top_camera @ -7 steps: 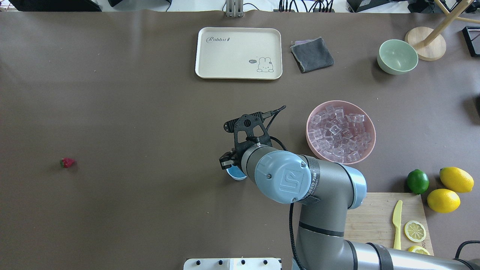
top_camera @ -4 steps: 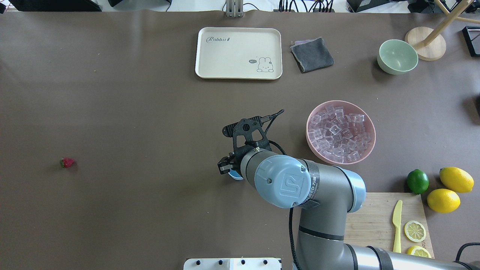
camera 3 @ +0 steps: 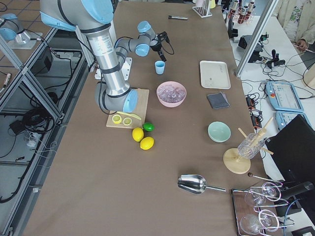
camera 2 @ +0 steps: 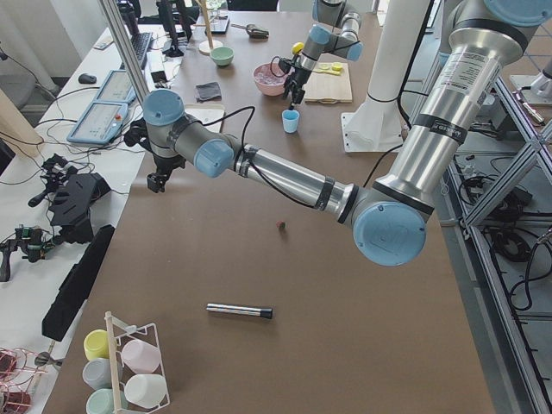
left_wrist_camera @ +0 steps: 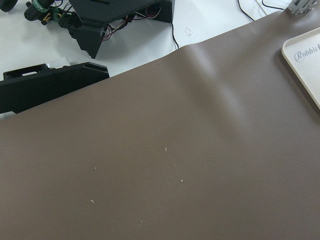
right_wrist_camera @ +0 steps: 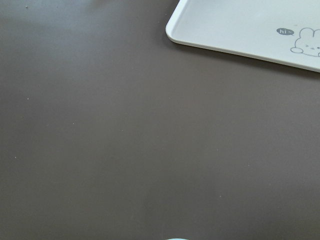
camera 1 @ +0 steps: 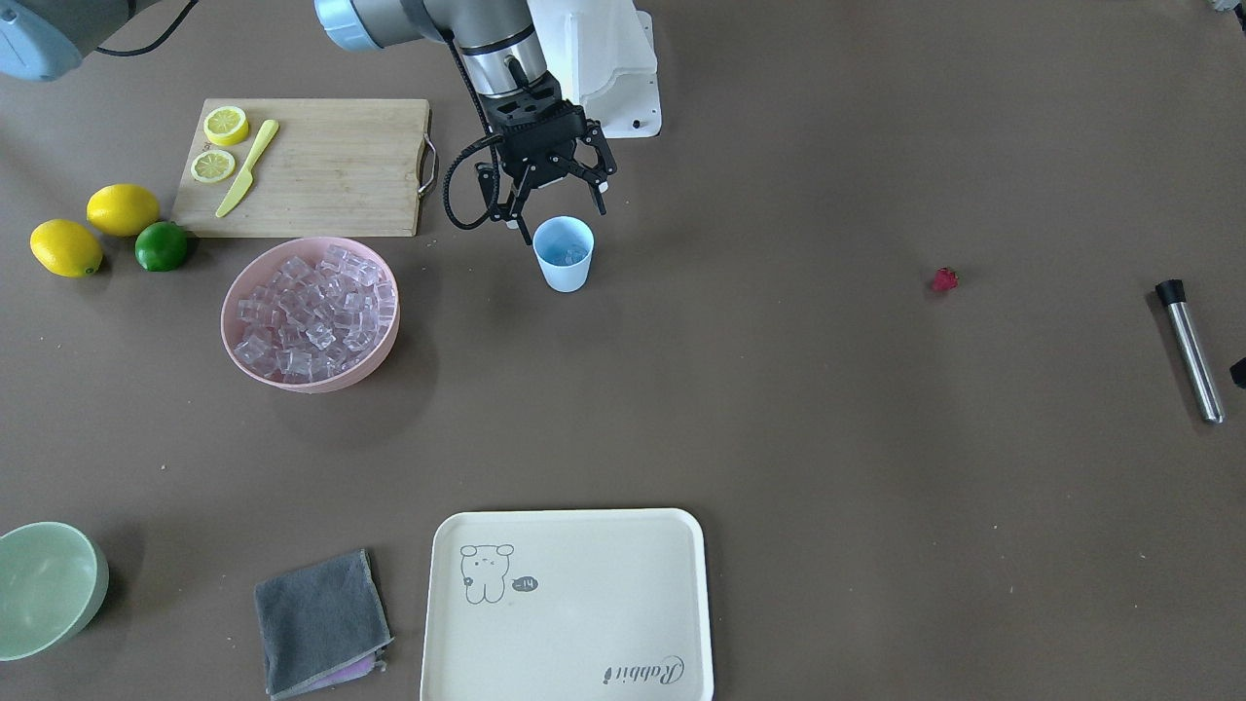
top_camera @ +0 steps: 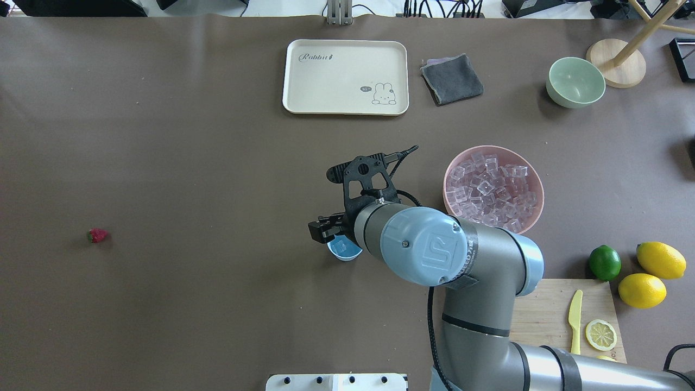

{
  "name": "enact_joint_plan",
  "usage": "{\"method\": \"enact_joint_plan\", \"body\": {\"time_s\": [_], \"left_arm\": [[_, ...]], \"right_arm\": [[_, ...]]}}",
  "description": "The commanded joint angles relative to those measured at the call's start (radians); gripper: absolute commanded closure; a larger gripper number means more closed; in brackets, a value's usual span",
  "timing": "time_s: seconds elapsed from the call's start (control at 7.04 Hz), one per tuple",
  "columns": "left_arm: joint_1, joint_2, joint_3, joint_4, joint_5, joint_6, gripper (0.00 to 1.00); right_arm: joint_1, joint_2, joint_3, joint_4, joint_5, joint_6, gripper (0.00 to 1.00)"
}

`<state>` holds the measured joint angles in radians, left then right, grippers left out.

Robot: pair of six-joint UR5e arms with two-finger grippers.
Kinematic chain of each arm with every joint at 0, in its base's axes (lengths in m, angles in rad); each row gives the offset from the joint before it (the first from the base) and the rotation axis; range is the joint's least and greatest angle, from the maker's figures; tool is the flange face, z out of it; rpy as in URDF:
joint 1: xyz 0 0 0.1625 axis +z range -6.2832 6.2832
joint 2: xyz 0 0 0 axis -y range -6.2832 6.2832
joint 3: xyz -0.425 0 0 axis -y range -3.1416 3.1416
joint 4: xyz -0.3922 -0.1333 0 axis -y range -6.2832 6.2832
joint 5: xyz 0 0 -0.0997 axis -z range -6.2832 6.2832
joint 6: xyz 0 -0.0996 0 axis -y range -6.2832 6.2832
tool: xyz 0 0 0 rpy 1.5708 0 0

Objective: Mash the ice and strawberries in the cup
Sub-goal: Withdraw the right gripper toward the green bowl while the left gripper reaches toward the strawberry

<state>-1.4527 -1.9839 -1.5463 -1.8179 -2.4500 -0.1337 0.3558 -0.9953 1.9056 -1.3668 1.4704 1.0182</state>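
Step in hand, as judged: ice is being loaded.
Right gripper [camera 1: 557,209]: being held just above the cup [camera 1: 564,265], jaws spread, nothing gripped.
Cup: being kept upright near the pink bowl [camera 1: 311,382], with some ice [camera 1: 569,256] inside.
Strawberry [camera 1: 944,280]: lying on the table, well apart from the cup.
Left gripper [camera 2: 158,179]: whether released or clenched cannot be told.
Next move, as judged: the berry is being called for in the cup, then the metal muddler [camera 1: 1190,349].
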Motion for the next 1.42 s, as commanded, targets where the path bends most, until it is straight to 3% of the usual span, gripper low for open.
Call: {"method": "enact_joint_plan", "body": {"time_s": [0.0,0.71,1.28], "left_arm": [[0.0,0.0,-0.008,0.006,0.006,-0.05,0.02],[0.054,0.063,-0.084,-0.052,-0.003,-0.041,0.02],[0.205,0.102,-0.123,-0.035,0.0,-0.044,0.02]], "right_arm": [[0.176,-0.035,0.029,-0.001,0.193,-0.012,0.0],[0.576,-0.198,0.023,-0.011,0.546,-0.15,0.0],[0.704,-0.333,0.02,-0.012,0.576,-0.236,0.0]]}}
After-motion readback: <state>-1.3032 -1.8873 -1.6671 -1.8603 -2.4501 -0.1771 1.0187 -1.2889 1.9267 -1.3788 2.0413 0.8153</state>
